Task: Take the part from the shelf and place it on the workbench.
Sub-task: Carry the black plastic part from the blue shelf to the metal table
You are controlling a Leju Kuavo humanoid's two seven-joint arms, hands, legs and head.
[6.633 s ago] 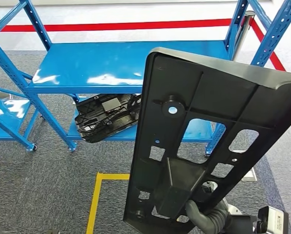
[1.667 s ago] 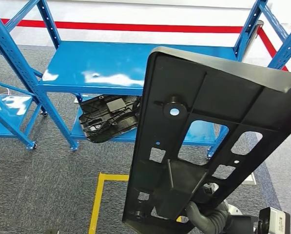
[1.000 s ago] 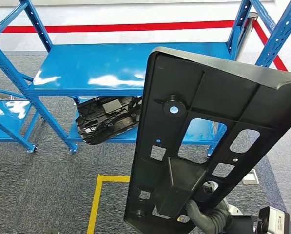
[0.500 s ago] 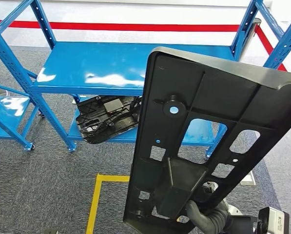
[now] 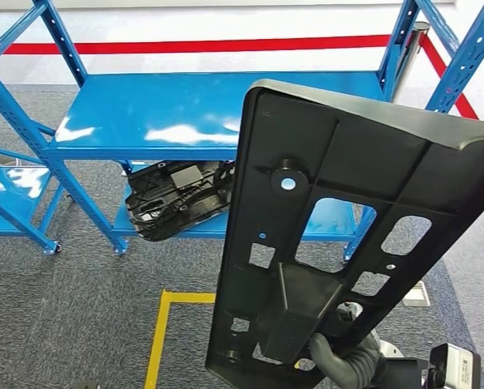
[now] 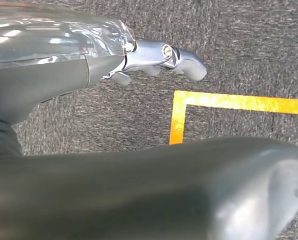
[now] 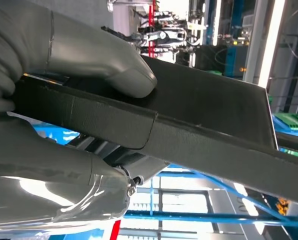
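The right hand (image 5: 344,362) sits lowest and nearest in the head view, its grey fingers wrapped around the bottom edge of the black plastic part (image 5: 343,235), and the right wrist view shows the thumb (image 7: 102,62) pressed flat on one face of the part's edge while the fingers (image 7: 57,170) clamp from the other side, so the part (image 7: 200,120) is firmly gripped. The part stands tilted up from that hand, its ribbed back face with several cut-outs and a round boss turned toward the camera, held in the air in front of the blue shelf (image 5: 184,113) and not touching it. Below the part lies grey carpet (image 5: 74,316) crossed by a corner of yellow floor tape (image 5: 160,324). The left hand (image 6: 154,55) hangs over the same carpet near a yellow tape corner (image 6: 179,107) in the left wrist view, its fingers apart from the thumb and holding nothing. Beyond the held part, the blue shelf's upper deck is bare and glossy, and on its lower deck, behind and to the left of the held part, lies a second black part (image 5: 177,198). Past the shelf a red line (image 5: 196,44) runs across a pale floor.
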